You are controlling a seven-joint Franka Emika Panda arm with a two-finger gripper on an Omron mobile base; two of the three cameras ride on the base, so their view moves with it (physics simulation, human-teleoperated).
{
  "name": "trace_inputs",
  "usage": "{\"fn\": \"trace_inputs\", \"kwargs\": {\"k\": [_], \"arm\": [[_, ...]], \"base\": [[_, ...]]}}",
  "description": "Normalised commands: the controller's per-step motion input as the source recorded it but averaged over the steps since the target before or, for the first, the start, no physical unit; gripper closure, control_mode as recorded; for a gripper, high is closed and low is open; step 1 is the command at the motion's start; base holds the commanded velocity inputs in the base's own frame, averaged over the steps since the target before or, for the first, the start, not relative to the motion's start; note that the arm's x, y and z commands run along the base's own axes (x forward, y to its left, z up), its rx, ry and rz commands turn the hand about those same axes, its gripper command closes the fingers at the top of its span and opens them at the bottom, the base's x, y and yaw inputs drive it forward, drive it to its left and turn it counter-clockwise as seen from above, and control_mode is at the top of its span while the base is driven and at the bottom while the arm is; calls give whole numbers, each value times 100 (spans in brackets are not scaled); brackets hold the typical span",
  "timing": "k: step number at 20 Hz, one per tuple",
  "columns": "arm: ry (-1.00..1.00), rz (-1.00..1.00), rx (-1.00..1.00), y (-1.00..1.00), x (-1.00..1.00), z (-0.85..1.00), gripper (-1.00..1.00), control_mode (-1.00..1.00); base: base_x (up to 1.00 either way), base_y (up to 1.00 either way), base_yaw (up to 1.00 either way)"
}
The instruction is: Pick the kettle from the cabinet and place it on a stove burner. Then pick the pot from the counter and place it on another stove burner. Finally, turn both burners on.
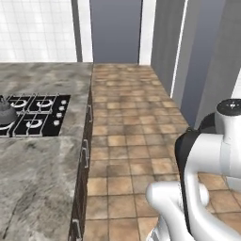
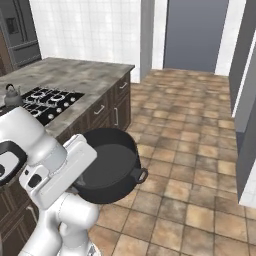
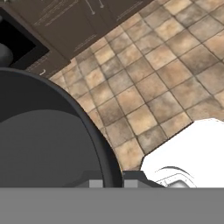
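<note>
Pot (image 2: 111, 170) clamped in claw (image 3: 114, 183) above floor (image 2: 190, 150)

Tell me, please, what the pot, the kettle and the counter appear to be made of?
The pot: probably dark coated metal, charcoal-black and matte, with no bright glints on wall or rim. The kettle on the cooktop: likely bare metal, grey with a soft sheen, its handle grey too. The counter: seemingly polished stone, grey-beige with marbled veining. Everything is rendered, so these are looks only.

I'm in a home kitchen. I see a cooktop (image 1: 35, 115) in a stone counter (image 1: 37, 174), a tiled wall (image 2: 90, 30) and drawers (image 2: 107, 112).
</note>
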Motion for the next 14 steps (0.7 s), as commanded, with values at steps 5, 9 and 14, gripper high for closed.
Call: {"fn": "trace_inputs", "kwargs": {"k": [5,9,14], "arm": [[0,0,0,0,0,0,100,100],[0,0,0,0,0,0,100,100],[0,0,0,0,0,0,100,100]], "base": [[27,-20,9],[42,-23,12],[36,-32,21]]}}
